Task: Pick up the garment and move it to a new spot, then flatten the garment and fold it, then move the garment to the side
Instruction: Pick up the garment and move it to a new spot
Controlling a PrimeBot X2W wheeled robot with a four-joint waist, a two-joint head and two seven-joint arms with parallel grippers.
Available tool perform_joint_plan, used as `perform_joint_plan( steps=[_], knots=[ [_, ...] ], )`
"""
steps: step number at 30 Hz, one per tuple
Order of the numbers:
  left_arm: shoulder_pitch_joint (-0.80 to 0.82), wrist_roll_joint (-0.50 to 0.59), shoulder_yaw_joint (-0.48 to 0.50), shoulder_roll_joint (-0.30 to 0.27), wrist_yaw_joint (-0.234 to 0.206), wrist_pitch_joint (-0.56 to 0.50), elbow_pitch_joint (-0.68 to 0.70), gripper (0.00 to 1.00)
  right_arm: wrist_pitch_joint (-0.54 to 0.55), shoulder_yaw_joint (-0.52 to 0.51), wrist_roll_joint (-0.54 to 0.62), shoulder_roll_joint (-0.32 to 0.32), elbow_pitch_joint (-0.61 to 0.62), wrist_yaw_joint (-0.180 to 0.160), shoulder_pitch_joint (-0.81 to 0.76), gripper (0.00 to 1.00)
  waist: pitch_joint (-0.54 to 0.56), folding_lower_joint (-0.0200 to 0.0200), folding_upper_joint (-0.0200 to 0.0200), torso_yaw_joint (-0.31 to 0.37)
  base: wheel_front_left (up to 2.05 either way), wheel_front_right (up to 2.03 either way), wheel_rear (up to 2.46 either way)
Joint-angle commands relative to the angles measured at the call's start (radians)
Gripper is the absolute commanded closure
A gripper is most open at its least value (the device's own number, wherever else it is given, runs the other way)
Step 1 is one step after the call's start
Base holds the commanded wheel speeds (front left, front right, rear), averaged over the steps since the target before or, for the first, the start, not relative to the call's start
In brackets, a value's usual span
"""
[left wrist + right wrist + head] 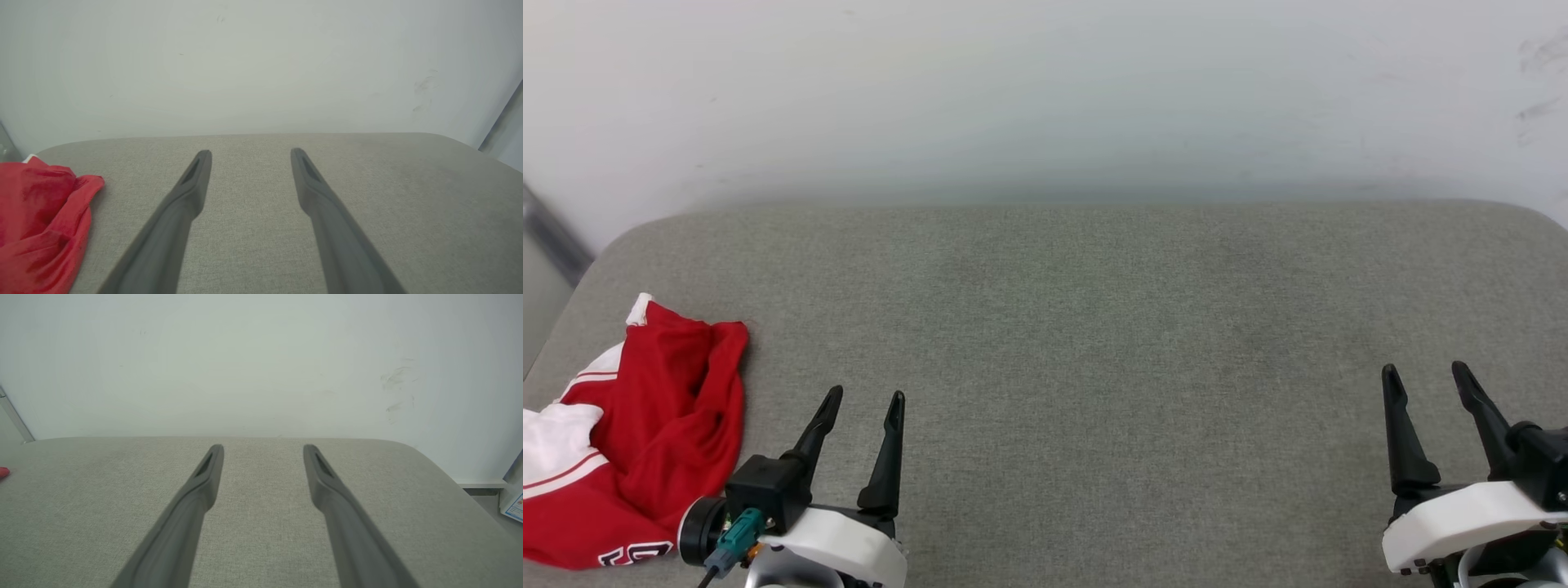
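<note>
The garment (645,425) lies in a heap at the lower left of the head view, near the left edge of the worktop (1094,327). It is a red shirt with white sleeves and thin red and white stripes. A bit of black lettering with white edges peeks out at the bottom of the heap. In the left wrist view it shows as a red lump at the lower left.

The shirt looks soft, thin and light. It will flop and hang down when it is lifted, and it will not hold its shape. It is not slippery like glass, but one thin layer could slide out of a loose pinch. It will not break. A good place to take hold is the raised red fold at the top right of the heap, or a sleeve edge, where the cloth stands up a little.

The left fingers (886,441) are spread wide and hold nothing. They sit just beside the shirt, not touching it. The right fingers (1398,425) are at the lower right, well apart from the shirt, also wide and holding nothing. All four fingers are long, dark and pointed.

The worktop is grey woven cloth with rounded corners. Behind it is a plain pale wall (1045,82) with a few dark scuffs.
</note>
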State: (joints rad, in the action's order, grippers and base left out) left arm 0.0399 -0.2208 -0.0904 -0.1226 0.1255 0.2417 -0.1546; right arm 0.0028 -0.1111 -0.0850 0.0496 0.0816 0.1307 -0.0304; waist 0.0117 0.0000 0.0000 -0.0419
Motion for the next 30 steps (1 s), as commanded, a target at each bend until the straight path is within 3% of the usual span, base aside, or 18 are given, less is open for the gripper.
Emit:
perform_joint_plan(
  steps=[1,13,30],
  knots=[
    [0.007,0.019,0.0,-0.001,0.003,0.009,-0.003,0.0,-0.005,-0.001,0.018,0.001,0.008,0.0,-0.005,0.0,0.0,0.0,0.0,-0.002,0.0,0.0,0.0],
    [0.022,0.03,0.001,0.008,0.005,0.026,-0.005,0.0,-0.012,0.001,0.067,0.001,0.018,0.0,-0.01,0.0,0.0,0.0,0.0,-0.071,0.0,0.0,0.0],
    [0.014,-0.02,0.057,0.004,0.006,0.024,-0.002,0.0,-0.023,0.078,0.047,0.001,0.001,0.0,0.019,0.0,-0.005,0.0,0.0,-0.319,0.0,0.0,0.0]
  ],
)
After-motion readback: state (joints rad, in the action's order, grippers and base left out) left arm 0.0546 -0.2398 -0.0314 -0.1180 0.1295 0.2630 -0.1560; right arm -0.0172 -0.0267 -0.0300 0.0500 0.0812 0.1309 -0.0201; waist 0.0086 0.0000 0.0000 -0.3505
